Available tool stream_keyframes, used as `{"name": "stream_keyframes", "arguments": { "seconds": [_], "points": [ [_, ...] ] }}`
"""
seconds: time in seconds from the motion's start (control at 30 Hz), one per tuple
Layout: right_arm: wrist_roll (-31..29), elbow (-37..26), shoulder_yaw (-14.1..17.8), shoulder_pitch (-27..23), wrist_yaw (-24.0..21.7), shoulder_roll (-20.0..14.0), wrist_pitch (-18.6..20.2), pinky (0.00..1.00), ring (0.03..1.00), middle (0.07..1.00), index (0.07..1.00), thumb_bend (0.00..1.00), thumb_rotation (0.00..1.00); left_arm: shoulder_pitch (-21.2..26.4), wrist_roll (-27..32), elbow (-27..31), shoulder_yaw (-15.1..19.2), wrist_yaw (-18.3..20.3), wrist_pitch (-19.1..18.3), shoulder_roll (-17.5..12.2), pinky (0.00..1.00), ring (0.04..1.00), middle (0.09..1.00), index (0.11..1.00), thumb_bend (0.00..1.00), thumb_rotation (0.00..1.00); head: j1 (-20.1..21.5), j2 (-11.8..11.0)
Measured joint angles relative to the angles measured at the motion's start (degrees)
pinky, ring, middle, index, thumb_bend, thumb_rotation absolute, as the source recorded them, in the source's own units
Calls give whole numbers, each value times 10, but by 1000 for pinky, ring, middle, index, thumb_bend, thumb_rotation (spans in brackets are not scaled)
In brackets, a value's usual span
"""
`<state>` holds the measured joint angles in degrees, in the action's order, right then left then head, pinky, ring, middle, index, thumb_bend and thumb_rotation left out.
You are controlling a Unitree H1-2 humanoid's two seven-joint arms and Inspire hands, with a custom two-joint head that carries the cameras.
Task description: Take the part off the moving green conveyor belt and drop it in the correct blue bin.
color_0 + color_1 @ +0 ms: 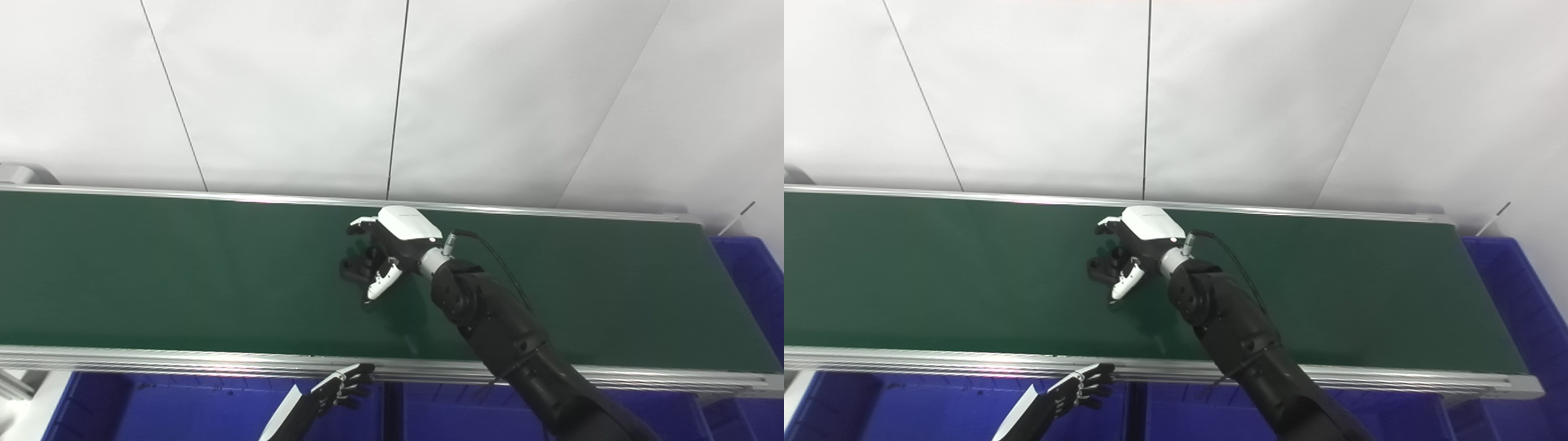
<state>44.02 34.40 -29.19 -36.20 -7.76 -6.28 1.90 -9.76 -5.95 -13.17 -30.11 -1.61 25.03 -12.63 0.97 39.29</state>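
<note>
Part (357, 270): small, black, lying flat on green conveyor belt (153, 275) near mid-width. Shape unclear, partly hidden by right hand (392, 245). Blue bins (184, 407) along near side below belt; another (750, 275) at right end.

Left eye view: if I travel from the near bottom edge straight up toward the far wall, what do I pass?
Blue bins → left hand over them → conveyor's near metal rail → green belt → right hand at a dark part → far rail → white wall.
</note>
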Motion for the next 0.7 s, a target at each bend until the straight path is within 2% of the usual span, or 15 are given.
{"name": "stream_keyframes", "arguments": {
  "seconds": [0.1,0.13,0.17,0.23,0.33,0.43,0.5,0.7],
  "points": [
    [6,3,-7,0,20,-7,-1,481,580,689,697,741,1,-1,7,2,3,6,0,0,722,777,846,856,788,330,2,2],
    [8,3,-9,0,24,-10,-2,420,547,675,682,609,0,-2,8,2,6,11,0,1,724,774,848,857,793,338,2,2],
    [10,4,-11,0,28,-13,-2,389,531,671,677,542,0,-2,11,3,7,15,0,0,725,772,849,858,793,340,3,4],
    [10,5,-16,0,30,-19,-2,359,514,657,653,482,0,-5,13,3,11,21,0,1,721,766,850,857,793,341,5,8],
    [14,-10,-28,2,14,-33,-2,352,507,633,607,471,0,-7,19,3,17,27,0,2,718,759,843,853,798,342,8,10],
    [23,-33,-39,9,-3,-47,-1,308,446,549,540,490,0,-7,20,3,27,35,0,5,712,751,837,852,806,354,11,11],
    [29,-42,-44,13,-3,-53,-1,301,441,545,521,492,0,-7,20,3,29,39,0,7,709,748,834,852,811,364,11,11],
    [45,-52,-54,24,19,-66,-2,288,440,542,526,490,0,-8,19,5,35,44,0,12,701,744,828,850,817,371,13,16]
  ]
}}
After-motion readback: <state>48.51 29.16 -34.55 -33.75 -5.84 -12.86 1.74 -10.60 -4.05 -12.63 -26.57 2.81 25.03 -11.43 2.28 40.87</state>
